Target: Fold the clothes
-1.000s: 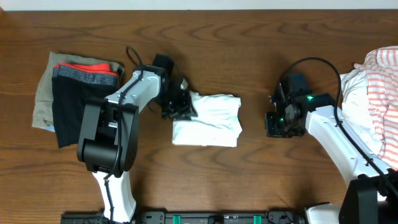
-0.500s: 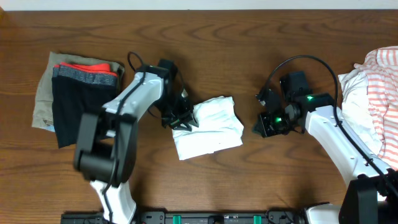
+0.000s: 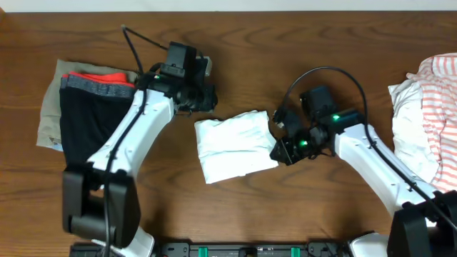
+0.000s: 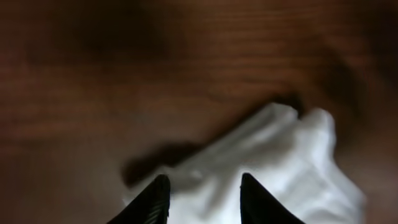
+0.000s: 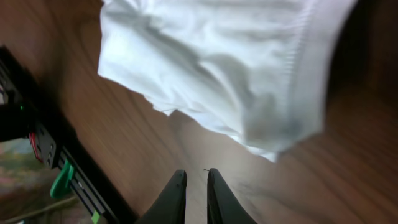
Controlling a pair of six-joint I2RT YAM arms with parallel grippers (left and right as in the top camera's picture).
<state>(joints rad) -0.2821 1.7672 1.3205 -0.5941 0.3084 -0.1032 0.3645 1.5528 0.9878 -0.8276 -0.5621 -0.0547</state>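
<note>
White shirt [image 3: 234, 146] lies folded mid-desk [image 3: 300, 43], a bit askew. L gripper [image 4: 204, 198] hangs just off its far-left corner, jaws apart, nothing betw. them. R gripper [image 5: 196, 190] sits at the shirt's right edge, jaws pinched nearly together, empty. Folded stack [image 3: 86, 107] by left edge; striped garment [image 3: 435, 93] heaped at right edge.

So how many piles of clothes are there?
3: a dark stack far left, a folded white shirt in the middle, a striped heap at the right edge, partly cut off.
</note>
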